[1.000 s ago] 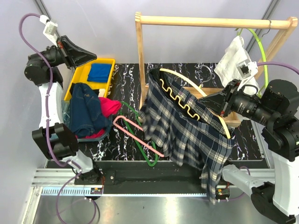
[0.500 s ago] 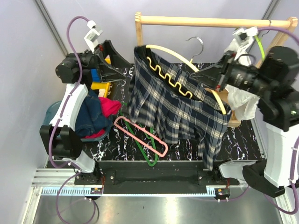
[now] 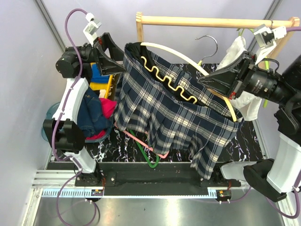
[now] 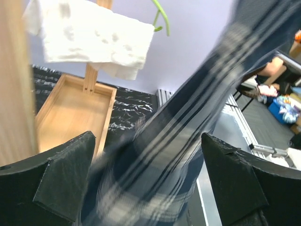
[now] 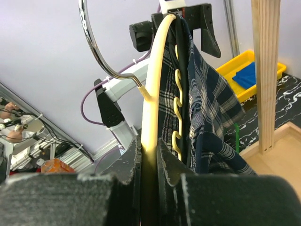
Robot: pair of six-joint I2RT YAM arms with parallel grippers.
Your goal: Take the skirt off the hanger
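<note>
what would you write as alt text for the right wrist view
The right arm's jaws are shut on the arch of a pale yellow hanger, which runs up the frame with a dark plaid skirt hanging on it. Its metal hook curls at upper left; a wooden post and a yellow bin are at right.

The skirt (image 3: 174, 117), dark navy plaid with white and grey check lines, hangs off the surface on the pale cream hanger (image 5: 151, 89). The hanger is tilted, its left end higher. The skirt's narrow waist runs along the wavy bar under the arch, and the flared hem drops lowest at the front right.
</note>
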